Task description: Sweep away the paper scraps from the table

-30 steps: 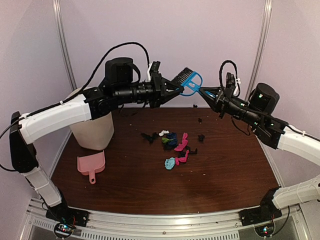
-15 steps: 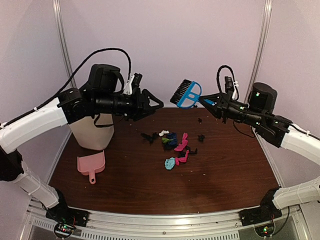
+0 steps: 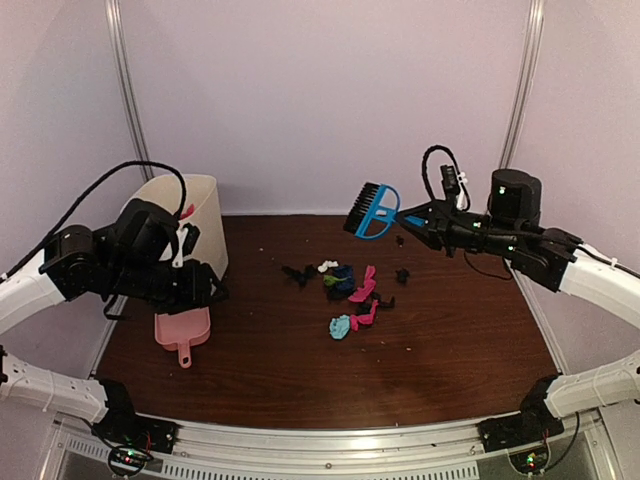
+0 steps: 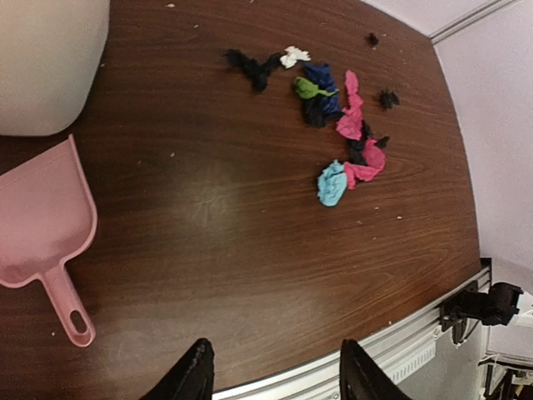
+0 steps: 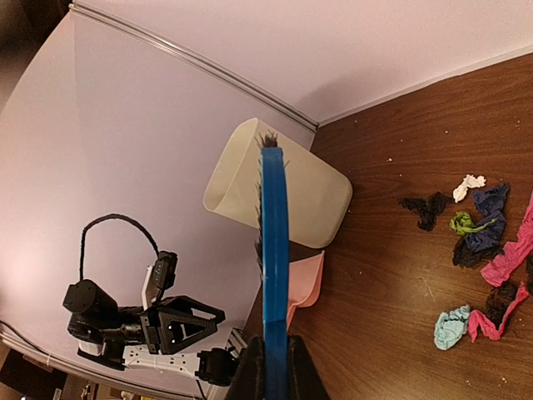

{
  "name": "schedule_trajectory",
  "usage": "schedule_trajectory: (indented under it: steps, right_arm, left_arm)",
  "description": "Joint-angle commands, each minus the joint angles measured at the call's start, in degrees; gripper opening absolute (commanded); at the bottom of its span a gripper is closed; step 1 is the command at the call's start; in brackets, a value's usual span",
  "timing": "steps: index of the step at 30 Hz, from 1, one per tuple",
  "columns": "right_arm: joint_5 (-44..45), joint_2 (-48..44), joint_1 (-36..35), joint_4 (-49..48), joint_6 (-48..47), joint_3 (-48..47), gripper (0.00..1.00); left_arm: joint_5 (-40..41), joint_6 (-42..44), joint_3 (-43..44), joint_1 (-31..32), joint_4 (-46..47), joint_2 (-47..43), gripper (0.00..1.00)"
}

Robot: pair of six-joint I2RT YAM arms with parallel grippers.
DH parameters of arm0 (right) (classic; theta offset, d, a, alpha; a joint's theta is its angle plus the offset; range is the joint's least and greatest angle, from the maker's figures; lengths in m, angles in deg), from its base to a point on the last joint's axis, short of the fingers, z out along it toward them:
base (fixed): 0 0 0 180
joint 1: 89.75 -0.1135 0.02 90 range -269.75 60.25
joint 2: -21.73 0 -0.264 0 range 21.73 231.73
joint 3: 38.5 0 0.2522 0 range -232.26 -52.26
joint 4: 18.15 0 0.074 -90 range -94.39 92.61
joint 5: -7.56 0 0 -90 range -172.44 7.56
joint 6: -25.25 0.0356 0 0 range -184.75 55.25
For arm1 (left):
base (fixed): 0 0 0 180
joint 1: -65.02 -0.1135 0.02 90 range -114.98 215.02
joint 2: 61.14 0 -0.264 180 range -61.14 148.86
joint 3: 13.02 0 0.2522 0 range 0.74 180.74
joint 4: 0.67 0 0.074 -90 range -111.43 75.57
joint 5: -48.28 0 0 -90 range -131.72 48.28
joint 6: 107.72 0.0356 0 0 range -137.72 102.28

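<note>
Above far bench (image 3: 450,340), right tool (image 3: 418,216) clamped on brush (image 3: 372,208) handle, left tool (image 4: 275,371) wide apart and empty near dustpan (image 3: 182,332) at left, scraps (image 3: 350,290) clustered mid-bench.

Soft even light, faint glare on the table (image 4: 216,200), sharp frames

high rear view, wrist views, shared paper scraps (image 3: 352,290)

**Robot test cell, laboratory type**

Enclosure: plain pale lilac wall panels (image 3: 320,100) at 9, 12 and 3 o'clock, joined by silver metal uprights (image 3: 521,90).
Furniture: one wood-grain table (image 3: 450,340), with an aluminium rail (image 3: 330,445) at 6 o'clock.
Fittings: arm bases (image 3: 133,431) bolted at 7 and 5 o'clock, and exposed black cabling (image 3: 150,164).
</note>
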Motion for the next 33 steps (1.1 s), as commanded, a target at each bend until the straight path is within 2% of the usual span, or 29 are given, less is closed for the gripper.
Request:
schedule_trajectory:
  steps: [1,6,11,15,19,23,28,33]
  right_arm:
    - [1.41,2.14,0.33,7.36,-4.63,-2.48,0.0]
    - [2.36,3.5,0.35,11.23,-6.11,-3.11,0.0]
    - [3.09,3.95,0.32,12.21,-6.32,-3.06,0.0]
    - [3.18,3.5,0.35,12.23,-5.83,-2.46,0.0]
    - [3.61,2.71,0.32,12.37,-5.45,-1.53,0.0]
    - [3.98,2.03,0.23,13.09,-5.36,-1.3,0.0]
    - [4.25,1.2,0.28,13.67,-4.99,-0.93,0.0]
    - [4.42,0.66,0.23,14.26,-4.83,-0.93,0.0]
  left_arm:
    - [5.3,-5.74,-4.74,-0.02,-9.82,-4.03,0.53]
    - [5.8,-9.92,-9.84,-0.02,-16.67,-5.09,0.53]
    - [5.26,-11.48,-14.72,-0.02,-17.12,-5.21,0.54]
    - [6.28,-13.22,-17.58,-0.02,-16.94,-4.99,0.6]
    - [8.05,-14.53,-21.41,-0.02,-12.98,-5.4,0.68]
    - [9.78,-17.2,-24.9,-0.24,-9.96,-4.04,0.71]
    - [11.7,-16.47,-27.21,-1.76,-5.25,-1.46,0.71]
    - [11.78,-10.76,-31.27,-6.9,2.91,-0.55,0.68]
